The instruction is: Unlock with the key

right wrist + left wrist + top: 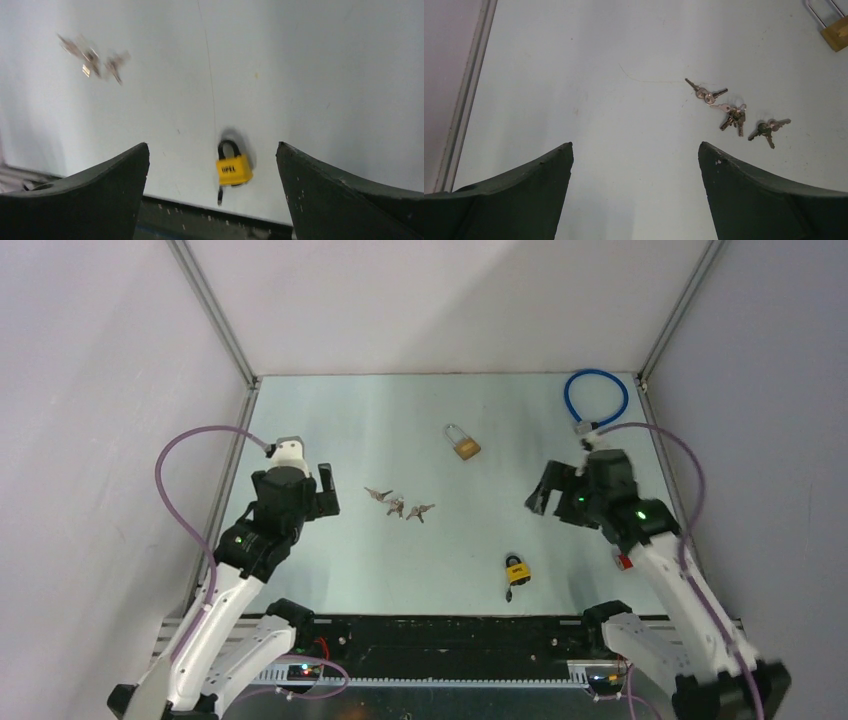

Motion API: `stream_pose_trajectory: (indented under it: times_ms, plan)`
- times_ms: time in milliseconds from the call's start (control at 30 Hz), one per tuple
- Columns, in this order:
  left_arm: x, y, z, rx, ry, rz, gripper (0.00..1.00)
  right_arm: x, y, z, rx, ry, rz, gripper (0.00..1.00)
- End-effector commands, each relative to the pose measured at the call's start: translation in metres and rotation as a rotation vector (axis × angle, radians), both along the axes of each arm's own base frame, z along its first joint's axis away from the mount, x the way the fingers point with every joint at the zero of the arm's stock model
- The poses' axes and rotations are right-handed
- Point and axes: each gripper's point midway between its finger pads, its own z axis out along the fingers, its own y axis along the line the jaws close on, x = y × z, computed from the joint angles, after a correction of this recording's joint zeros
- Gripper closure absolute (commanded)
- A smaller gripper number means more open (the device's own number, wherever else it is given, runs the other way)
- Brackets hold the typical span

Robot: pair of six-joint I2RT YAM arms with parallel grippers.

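**Wide open on both sides, nothing held**

From the top camera: the left hand (328, 492) hovers over the left side of the worktop (400, 410), jaws spread wide with nothing between them; the keys (398, 505) lie loose just to its right, near the middle; the brass padlock (463, 443) lies flat beyond them, shackle pointing away; the yellow padlock (516, 570) sits right of centre, close to the near edge; the right hand (543, 498) hangs over the right side, jaws fully apart, gripping nothing; a blue cable loop (595, 398) rests in the far right corner.

Over to the left wrist: both dark jaws stand far apart with bare worktop between them; the keys lie ahead and to the right in three small clusters, clear of the jaws; the brass padlock is cut off by the top right corner.

Now the right wrist, and it is blurred: the jaws gape wide; the yellow padlock lies flat ahead of them, shackle pointing away; a dark stub shows under its body, and I cannot tell what it is; the keys are a smear at upper left.
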Motion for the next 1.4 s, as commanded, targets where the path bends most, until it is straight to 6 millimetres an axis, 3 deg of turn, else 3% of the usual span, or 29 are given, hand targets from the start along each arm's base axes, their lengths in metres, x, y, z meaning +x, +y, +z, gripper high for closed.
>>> stream_pose_trajectory:
  times_ms: [0, 167, 367, 633, 900, 1033, 1167, 1267, 1367]
  plan:
    - [0.003, 0.005, 0.007, 0.017, -0.050, 0.015, 0.02, -0.026, 0.017, -0.063, -0.115, 0.305, 0.045, 0.00]
    - [0.002, 0.009, 0.008, 0.030, -0.061, 0.025, 0.02, -0.034, 0.036, -0.104, -0.208, 0.457, 0.161, 0.00]
    - [-0.001, 0.012, 0.008, 0.037, -0.073, 0.023, 0.02, -0.035, 0.048, -0.139, -0.277, 0.557, 0.216, 0.01]
    - [-0.001, 0.016, 0.009, 0.050, -0.081, 0.042, 0.02, -0.051, 0.060, -0.159, -0.439, 0.570, 0.267, 0.05]
    - [-0.002, 0.019, 0.011, 0.054, -0.090, 0.050, 0.02, -0.060, 0.062, -0.182, -0.530, 0.621, 0.291, 0.26]
    - [-0.003, 0.019, 0.011, 0.054, -0.094, 0.052, 0.02, -0.068, 0.071, -0.183, -0.511, 0.632, 0.310, 0.35]
    - [-0.003, 0.020, 0.011, 0.055, -0.093, 0.056, 0.02, -0.072, 0.083, -0.175, -0.442, 0.628, 0.288, 0.54]
    - [-0.002, 0.019, 0.011, 0.053, -0.092, 0.054, 0.02, -0.064, 0.091, -0.166, -0.382, 0.591, 0.210, 0.68]
    - [-0.001, 0.018, 0.010, 0.052, -0.086, 0.052, 0.02, -0.045, 0.100, -0.153, -0.328, 0.524, 0.112, 0.72]
